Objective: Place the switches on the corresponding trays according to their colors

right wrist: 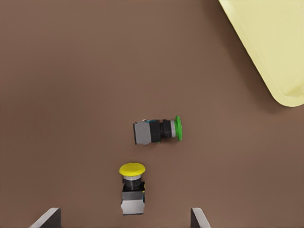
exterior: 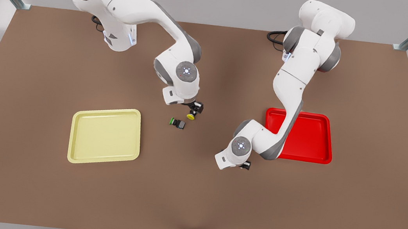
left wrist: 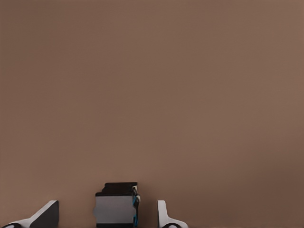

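Between the trays, the yellow switch (exterior: 190,116) lies on the table under the spread right gripper (right wrist: 124,217). By the red tray (exterior: 318,145), the left gripper (left wrist: 108,216) is spread around a dark switch. The yellow tray (exterior: 76,153) holds nothing; both placements remain.

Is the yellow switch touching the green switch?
Apart. The right wrist view shows bare table between the yellow switch and the green switch.

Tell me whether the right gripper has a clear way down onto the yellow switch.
Probably yes. The right gripper hangs open over the yellow switch, fingers spread either side. The green switch lies apart from it on the table, so nothing seems to block it.
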Tool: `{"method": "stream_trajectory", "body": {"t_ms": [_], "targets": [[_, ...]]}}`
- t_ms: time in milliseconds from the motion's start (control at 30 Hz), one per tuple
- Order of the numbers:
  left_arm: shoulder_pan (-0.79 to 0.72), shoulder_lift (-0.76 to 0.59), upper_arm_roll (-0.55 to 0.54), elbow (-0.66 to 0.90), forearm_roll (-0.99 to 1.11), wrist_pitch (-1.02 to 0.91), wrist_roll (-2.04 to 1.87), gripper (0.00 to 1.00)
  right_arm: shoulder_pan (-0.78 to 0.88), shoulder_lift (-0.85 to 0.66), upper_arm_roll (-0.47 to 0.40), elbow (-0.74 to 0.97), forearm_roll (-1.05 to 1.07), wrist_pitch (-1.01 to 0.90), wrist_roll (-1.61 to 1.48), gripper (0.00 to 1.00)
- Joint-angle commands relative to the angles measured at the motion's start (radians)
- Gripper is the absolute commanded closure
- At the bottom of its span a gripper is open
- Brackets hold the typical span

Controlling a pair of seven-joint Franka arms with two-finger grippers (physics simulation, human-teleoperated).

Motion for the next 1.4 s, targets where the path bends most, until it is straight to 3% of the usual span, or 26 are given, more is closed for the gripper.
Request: {"method": "stream_trajectory", "body": {"t_ms": [0, 200, 267, 333, 533, 800, 1200, 1300, 1367], "targets": [[0.0, 0.002, 0.0, 0.0, 0.005, 0.01, 0.0, 0.0, 0.0, 0.012, 0.008, -0.003, 0.0, 0.004, 0.001, 0.0], [0.002, 0.014, 0.0, 0.0, 0.005, 0.019, 0.005, 0.0, 0.004, 0.017, 0.056, -0.199, -0.005, 0.203, 0.087, 0.0], [0.002, 0.014, 0.0, 0.0, 0.005, 0.019, 0.005, 0.17, 0.02, 0.061, 0.056, -0.198, -0.06, 0.229, 0.13, 0.0], [0.002, 0.016, 0.0, 0.0, 0.005, 0.019, 0.003, 0.27, 0.023, 0.084, 0.054, -0.202, -0.086, 0.255, 0.144, 0.0], [0.002, 0.016, 0.0, 0.0, 0.006, 0.019, 0.003, 0.4, 0.037, 0.135, 0.053, -0.201, -0.253, 0.259, 0.261, 0.0], [0.002, 0.014, 0.002, 0.0, 0.008, 0.019, 0.002, 0.48, 0.037, 0.161, 0.056, -0.186, -0.272, 0.312, 0.336, 0.0], [0.0, 0.022, 0.0, 0.0, 0.008, 0.021, 0.0, 0.49, 0.023, 0.219, 0.054, -0.179, -0.319, 0.361, 0.359, 0.0], [0.002, 0.02, 0.0, 0.0, 0.008, 0.019, 0.002, 0.49, 0.023, 0.222, 0.053, -0.169, -0.319, 0.364, 0.363, 0.07], [0.002, 0.0, 0.002, 0.0, 0.011, 0.01, 0.011, 0.49, 0.023, 0.224, 0.053, -0.169, -0.319, 0.363, 0.357, 0.23]]}}
